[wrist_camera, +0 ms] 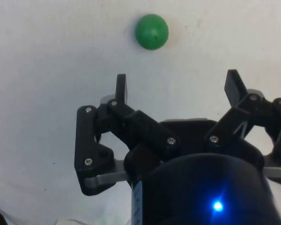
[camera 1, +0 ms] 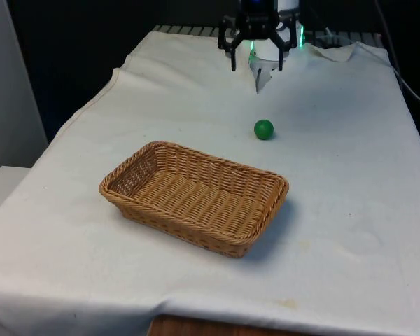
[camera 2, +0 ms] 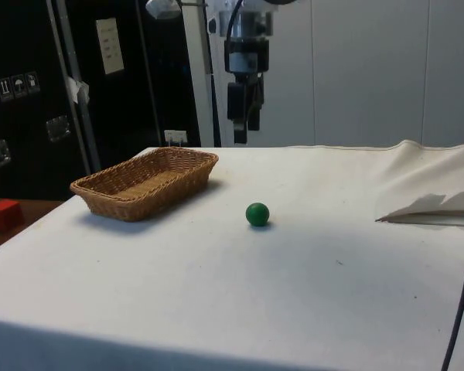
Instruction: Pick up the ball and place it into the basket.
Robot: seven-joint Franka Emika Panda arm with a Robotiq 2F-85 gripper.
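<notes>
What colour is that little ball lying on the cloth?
Green. The ball shows plainly in the front view, lying on the white cloth beyond the basket.

You had no legible text anywhere. The paper sheet (camera 2: 109, 45) on the dark cabinet (camera 2: 31, 93) was unreadable. Its small pictogram stickers (camera 2: 11, 85) were too.

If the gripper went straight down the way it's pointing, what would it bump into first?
Probably the green ball. The open gripper points down at about the green ball, which lies below, roughly in line with the gap between its fingers. The basket sits well off to the side.
</notes>
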